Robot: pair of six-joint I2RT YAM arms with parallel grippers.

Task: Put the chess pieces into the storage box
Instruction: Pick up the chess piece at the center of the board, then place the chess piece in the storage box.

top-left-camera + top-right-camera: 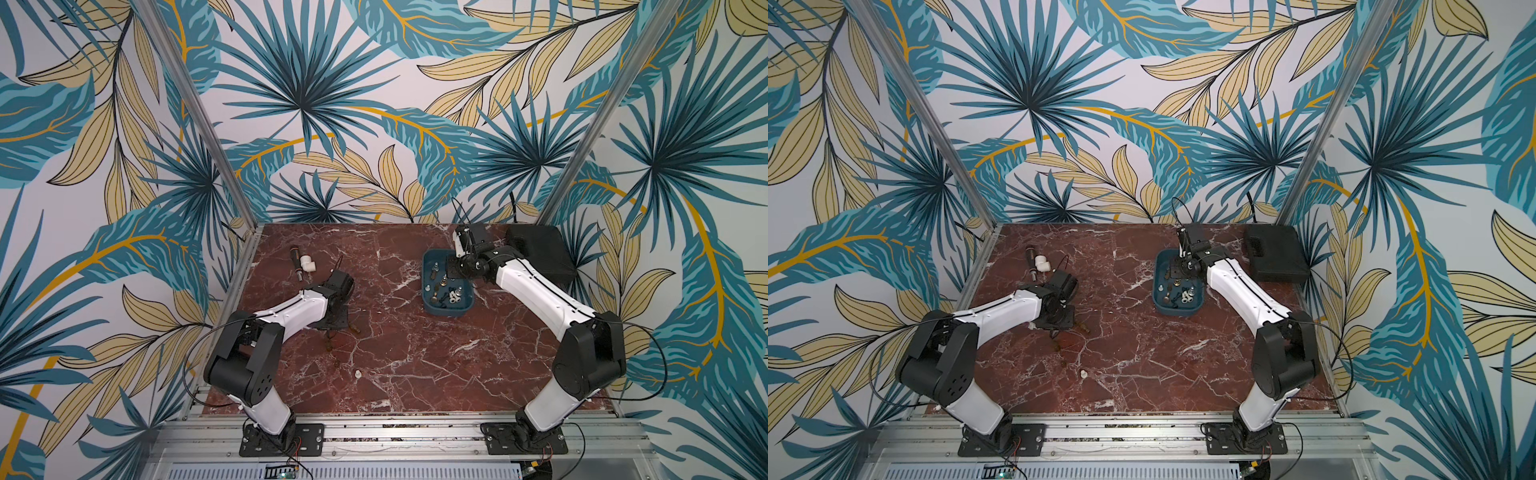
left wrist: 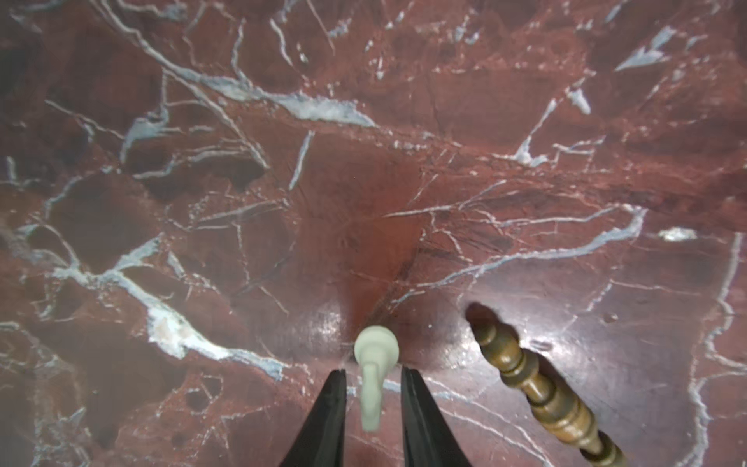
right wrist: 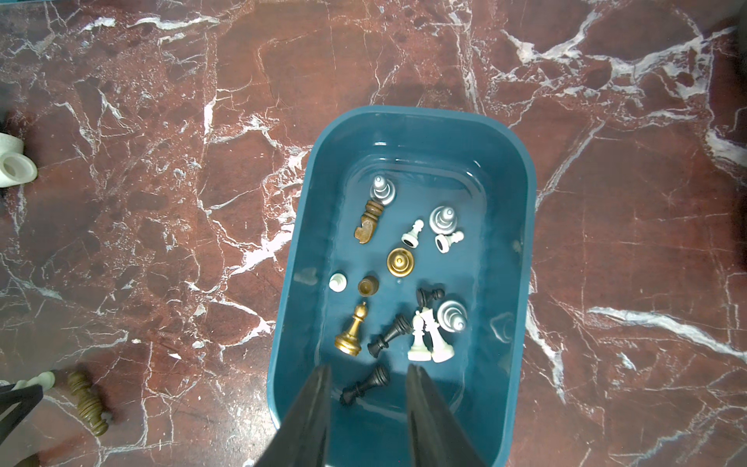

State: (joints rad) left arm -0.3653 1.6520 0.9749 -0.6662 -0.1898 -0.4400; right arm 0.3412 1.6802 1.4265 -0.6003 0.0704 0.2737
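Red-brown marbled tabletop [image 1: 415,353], two-arm rig, sorting part done. Far left, off-task: a black-and-orange stick-shaped tool [image 1: 296,259] and a white plastic pipe elbow [image 1: 306,264]. Next, the left gripper [image 2: 372,370]: its black fingers are set narrow and straddle a pale white plastic pawn [image 2: 371,384] on the tabletop. A thin gap shows on each side, so the pawn is not clamped; whether it stands or lies is hard to tell from the left wrist view. Just beside it lies a dark brown turned wooden piece [image 2: 537,384]. In a top view a small white piece [image 1: 357,373] sits loose, well apart from the box. Right of centre: the teal-blue plastic storage box [image 3: 513,226], holding roughly fifteen chess pieces [image 3: 398,262] in silver, white, gold, brown and black. Over it the right gripper [image 3: 368,366] is empty, fingers moderately apart, above a fallen black pawn [image 3: 366,386]. Far right: a flat black hard case [image 1: 540,253]. Step in hand, as judged: the left arm's pick of the white pawn. The next move calls for closing squarely on the slim neck, lifting clear, and carrying the pawn across to the box.
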